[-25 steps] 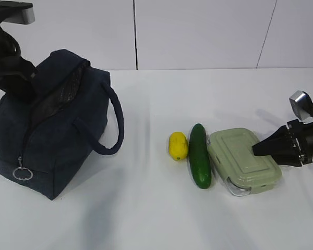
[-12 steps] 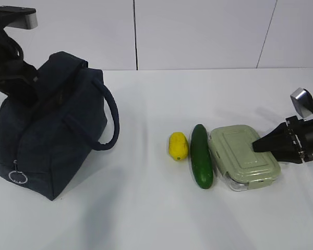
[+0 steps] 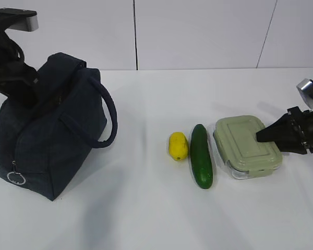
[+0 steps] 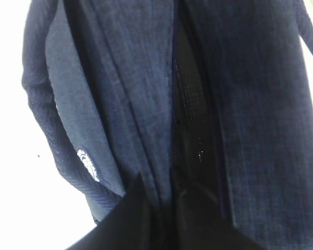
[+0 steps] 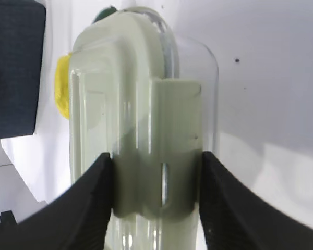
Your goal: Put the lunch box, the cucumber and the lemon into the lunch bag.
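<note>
The dark navy lunch bag (image 3: 52,135) stands at the left, zipper ring (image 3: 15,177) hanging at its front corner. My left gripper (image 3: 30,86) is shut on a fold of fabric beside the bag's opening (image 4: 190,104), seen close up between the left gripper's (image 4: 164,208) dark jaws. The lunch box (image 3: 248,146) with its sage-green lid lies at the right. My right gripper (image 3: 263,136) is shut on its near end, fingers either side of the lid clasp (image 5: 175,130). The cucumber (image 3: 201,155) and the yellow lemon (image 3: 178,146) lie left of the box.
The white table (image 3: 146,208) runs back to a pale wall. In the right wrist view the lunch box (image 5: 130,104) fills the middle, with the lemon (image 5: 62,94), the cucumber tip (image 5: 105,13) and the bag (image 5: 13,67) behind it.
The right gripper has drawn back to the right with the lunch box, which turned and moved away from the cucumber. The left arm has kept the bag's top in place.
</note>
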`<state>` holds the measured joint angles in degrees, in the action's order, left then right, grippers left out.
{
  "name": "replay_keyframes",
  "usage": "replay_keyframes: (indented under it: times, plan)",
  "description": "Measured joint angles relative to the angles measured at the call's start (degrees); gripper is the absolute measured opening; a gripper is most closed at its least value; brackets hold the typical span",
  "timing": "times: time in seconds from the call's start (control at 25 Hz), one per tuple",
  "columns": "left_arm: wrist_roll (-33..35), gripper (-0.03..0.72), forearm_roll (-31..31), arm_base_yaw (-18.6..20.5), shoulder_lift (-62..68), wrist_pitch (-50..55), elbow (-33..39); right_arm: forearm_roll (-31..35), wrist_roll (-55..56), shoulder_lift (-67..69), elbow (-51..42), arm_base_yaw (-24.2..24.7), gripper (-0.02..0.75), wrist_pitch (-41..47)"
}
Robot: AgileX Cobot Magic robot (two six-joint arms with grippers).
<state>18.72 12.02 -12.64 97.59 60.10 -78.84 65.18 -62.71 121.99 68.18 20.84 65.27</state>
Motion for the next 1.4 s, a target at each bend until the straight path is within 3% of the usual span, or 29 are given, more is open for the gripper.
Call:
replay_keyframes:
  times: [0.64, 1.4]
  plan:
    - [0.0, 0.011, -0.2, 0.0, 0.0, 0.4, 0.0, 5.9, 1.3, -6.5, -0.2, -0.4, 0.362, -0.2]
    - [-0.2, 0.01, -0.3, 0.0, 0.0, 1.0, 0.0, 14.3, 3.4, -8.8, 1.7, -17.4, 0.361, -0.2]
